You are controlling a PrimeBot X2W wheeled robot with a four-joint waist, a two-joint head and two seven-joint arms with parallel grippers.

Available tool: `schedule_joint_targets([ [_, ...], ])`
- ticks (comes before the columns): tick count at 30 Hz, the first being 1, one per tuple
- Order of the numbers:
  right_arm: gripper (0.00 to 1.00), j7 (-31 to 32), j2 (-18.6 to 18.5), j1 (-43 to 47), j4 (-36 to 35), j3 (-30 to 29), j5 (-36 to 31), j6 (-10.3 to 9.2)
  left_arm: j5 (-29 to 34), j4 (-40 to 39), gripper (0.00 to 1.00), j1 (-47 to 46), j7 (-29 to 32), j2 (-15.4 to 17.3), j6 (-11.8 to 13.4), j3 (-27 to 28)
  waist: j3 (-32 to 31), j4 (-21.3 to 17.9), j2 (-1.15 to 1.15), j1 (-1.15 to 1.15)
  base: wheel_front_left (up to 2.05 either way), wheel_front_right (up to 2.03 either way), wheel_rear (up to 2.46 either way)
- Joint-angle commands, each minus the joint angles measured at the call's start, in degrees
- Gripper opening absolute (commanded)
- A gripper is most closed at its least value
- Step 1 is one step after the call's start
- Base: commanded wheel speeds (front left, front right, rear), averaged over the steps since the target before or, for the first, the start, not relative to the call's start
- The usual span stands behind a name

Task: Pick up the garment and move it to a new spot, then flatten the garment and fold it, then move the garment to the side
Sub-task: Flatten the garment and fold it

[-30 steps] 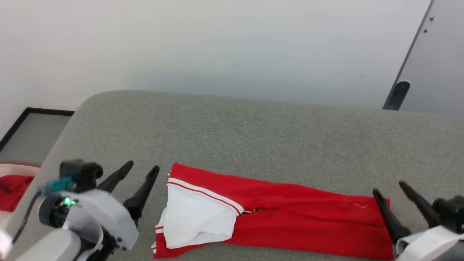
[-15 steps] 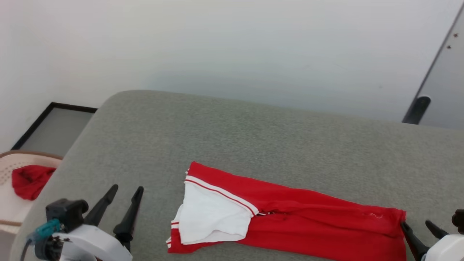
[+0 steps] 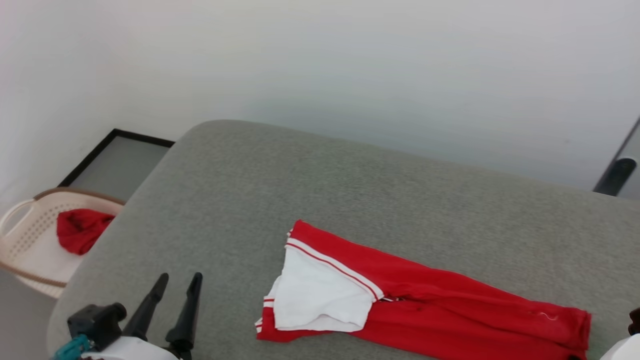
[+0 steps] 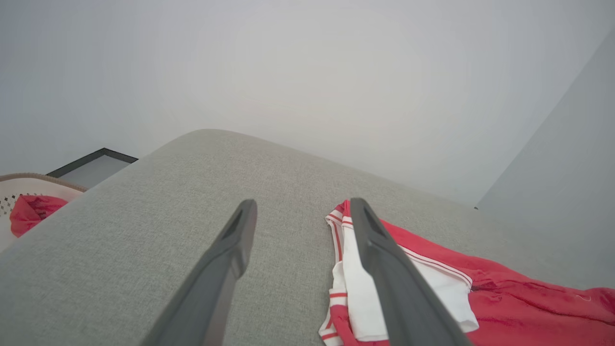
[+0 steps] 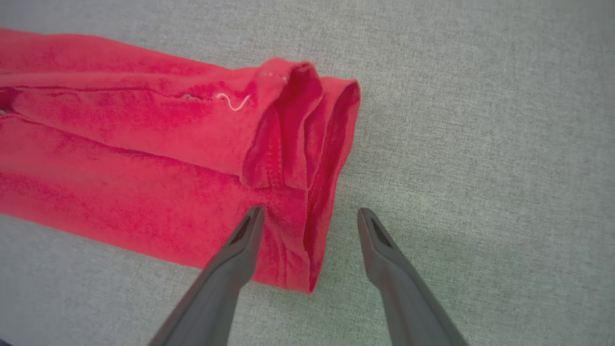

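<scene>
The garment (image 3: pixel 425 310) is seen folded into a long, narrow red strip on the near right part of a grey fabric-covered surface (image 3: pixel 300 190), its white sleeve with striped trim turned to the left end and its hem at the right end. Over that hem end the right gripper (image 5: pixel 311 211) is held with its fingers spread, one above the red cloth and one above bare grey fabric, nothing grasped. To the left of the sleeve, apart from it, the left gripper (image 3: pixel 181 276) is found with its fingers released and empty. At the far left, a cream perforated basket (image 3: pixel 25 250) containing a red cloth (image 3: pixel 80 230) is seen beside the surface.
</scene>
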Motion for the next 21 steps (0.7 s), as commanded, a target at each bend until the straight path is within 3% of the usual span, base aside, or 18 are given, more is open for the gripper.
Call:
schedule_joint_targets([
  [1,1.00,0.4,0.2,-0.9,0.9,-0.5,-0.8,-0.03,0.9,0.2,1.00,0.8,0.0,-0.6,-0.8,0.6,0.0,1.4,0.00,0.00,0.00,0.00,0.00],
  [11,1.00,0.9,1.9,-4.8,12.5,-3.0,-1.6,-0.02,3.5,2.2,1.00,0.8,-0.1,-4.6,-4.4,3.0,0.8,5.3,0.00,0.00,0.00,0.00,0.00],
  [12,0.89,1.4,2.1,-5.1,13.7,-2.8,-1.2,-0.02,3.7,2.3,1.00,0.7,-0.1,-4.9,-4.4,3.2,0.9,5.6,0.00,0.00,0.00,0.00,0.00],
  [13,0.32,2.2,2.4,-5.4,14.9,-2.3,-0.7,-0.01,3.9,2.4,1.00,0.5,-0.1,-5.1,-4.7,3.3,1.1,5.7,0.00,0.00,0.00,0.00,0.00],
  [14,0.00,2.6,2.4,-5.7,15.7,-1.7,-0.2,0.01,4.0,2.6,1.00,0.4,-0.1,-5.3,-4.9,3.5,1.2,5.9,0.00,0.00,0.00,0.00,0.00],
  [21,0.00,2.4,0.2,-7.4,17.9,-0.6,2.3,0.00,4.4,3.3,1.00,0.7,-0.1,-6.4,-5.8,4.3,1.4,6.1,0.00,0.00,0.00,0.00,0.00],
])
